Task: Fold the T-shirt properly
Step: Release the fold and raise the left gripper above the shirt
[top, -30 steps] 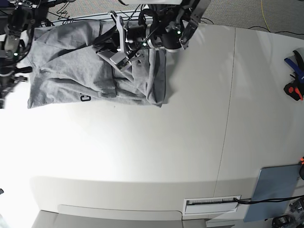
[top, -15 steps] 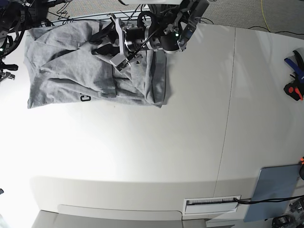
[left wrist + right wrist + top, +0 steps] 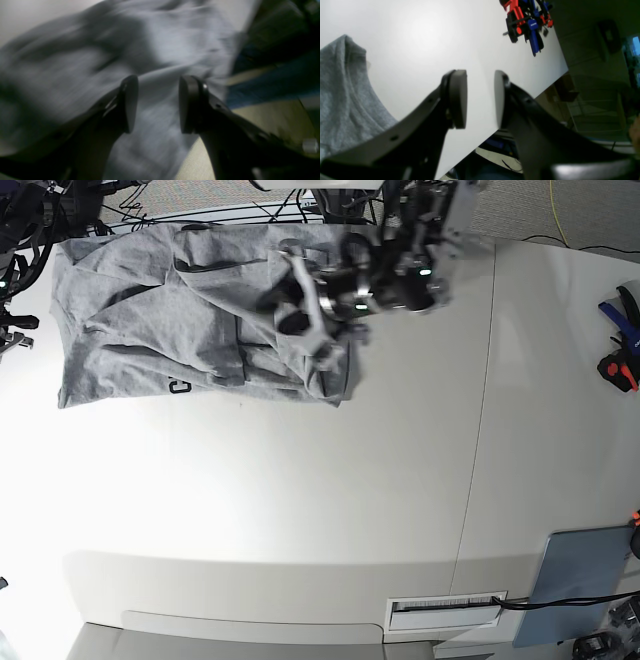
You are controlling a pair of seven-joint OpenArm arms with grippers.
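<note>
T-shirt (image 3: 170, 310): table (image 3: 400, 480) far-left | left gripper (image 3: 305, 320): over its right part

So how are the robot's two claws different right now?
The left gripper hangs over the grey T-shirt; the right gripper is over bare white table, with shirt only off to the side. The left's jaws stand wider apart than the right's. Both are black, open, and holding nothing.

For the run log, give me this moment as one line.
T-shirt: crumpled, partly folded on table | left gripper: open above shirt | right gripper: open, empty
</note>
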